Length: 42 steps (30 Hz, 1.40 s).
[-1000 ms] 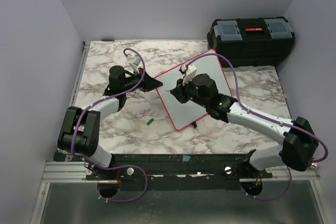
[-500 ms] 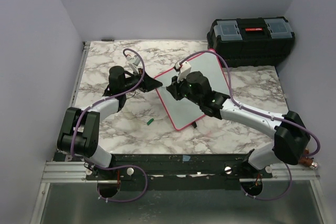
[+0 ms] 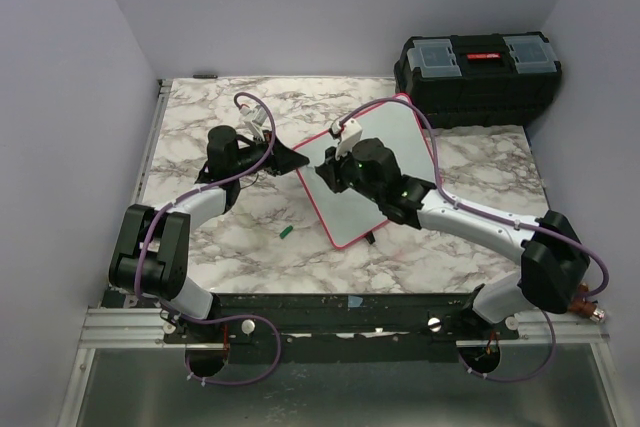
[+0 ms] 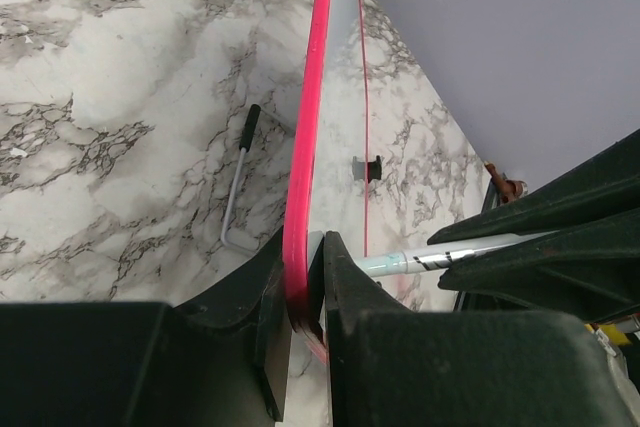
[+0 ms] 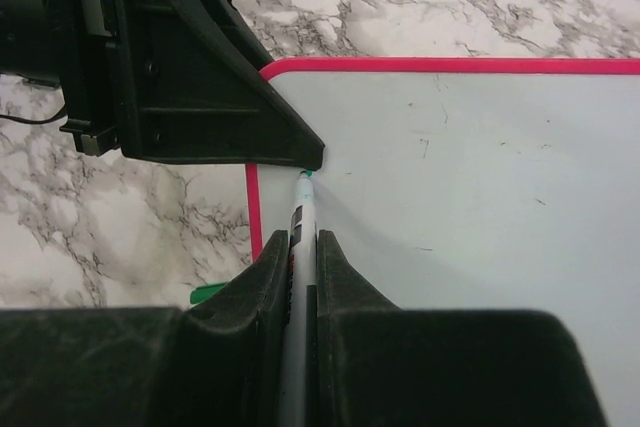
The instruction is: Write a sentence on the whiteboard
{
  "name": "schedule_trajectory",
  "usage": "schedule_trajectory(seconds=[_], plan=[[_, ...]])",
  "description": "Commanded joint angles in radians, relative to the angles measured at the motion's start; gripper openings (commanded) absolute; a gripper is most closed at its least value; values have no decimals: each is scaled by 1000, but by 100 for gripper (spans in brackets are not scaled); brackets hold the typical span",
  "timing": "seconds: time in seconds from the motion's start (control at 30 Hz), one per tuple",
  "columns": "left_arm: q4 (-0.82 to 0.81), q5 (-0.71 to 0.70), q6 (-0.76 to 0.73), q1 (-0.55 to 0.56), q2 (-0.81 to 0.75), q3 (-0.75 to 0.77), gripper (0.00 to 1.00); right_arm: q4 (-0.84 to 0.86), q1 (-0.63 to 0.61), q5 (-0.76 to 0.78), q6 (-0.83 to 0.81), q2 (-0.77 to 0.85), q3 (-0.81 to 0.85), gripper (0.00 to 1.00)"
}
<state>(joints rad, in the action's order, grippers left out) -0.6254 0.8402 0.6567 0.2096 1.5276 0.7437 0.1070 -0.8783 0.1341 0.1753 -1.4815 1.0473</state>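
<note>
my right claw (image 5: 300, 245) clamps the marker (image 5: 303, 209), tip at the whiteboard (image 5: 470, 197) corner my left claw (image 4: 306, 259) pinches, bare surface spreading rightward.

Black toolbox (image 3: 478, 65) with clear-lidded compartments and a red latch at the far right, white-and-grey marble tabletop (image 3: 200, 112), small green cap (image 3: 286, 232) lying on it, thin L-shaped metal key (image 4: 238, 182) with a black end flat on the marble, pale lilac walls (image 3: 300, 7)

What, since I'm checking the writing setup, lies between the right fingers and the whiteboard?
A marker, clamped in the right fingers, points its green tip at the whiteboard; the right wrist view shows it.
</note>
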Motion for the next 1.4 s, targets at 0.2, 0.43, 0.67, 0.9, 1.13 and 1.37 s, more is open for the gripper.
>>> schedule_trajectory(seconds=[0.2, 0.43, 0.67, 0.9, 1.13, 1.37], plan=[[-44, -30, -65, 5, -31, -4, 0, -48, -40, 36, 25, 8, -60, 1], [-46, -30, -65, 5, -32, -6, 0, -74, -53, 40, 35, 45, -67, 1], [-46, -29, -67, 7, -33, -7, 0, -64, -55, 57, 43, 95, -42, 1], [-44, -27, -69, 7, -34, -9, 0, -58, -55, 113, 38, 60, 1, 1], [-42, -27, -77, 8, -41, -11, 0, -33, -53, 138, 27, 11, 19, 1], [-38, -29, -81, 10, -42, -10, 0, -23, -54, 154, 28, -19, 29, 1]])
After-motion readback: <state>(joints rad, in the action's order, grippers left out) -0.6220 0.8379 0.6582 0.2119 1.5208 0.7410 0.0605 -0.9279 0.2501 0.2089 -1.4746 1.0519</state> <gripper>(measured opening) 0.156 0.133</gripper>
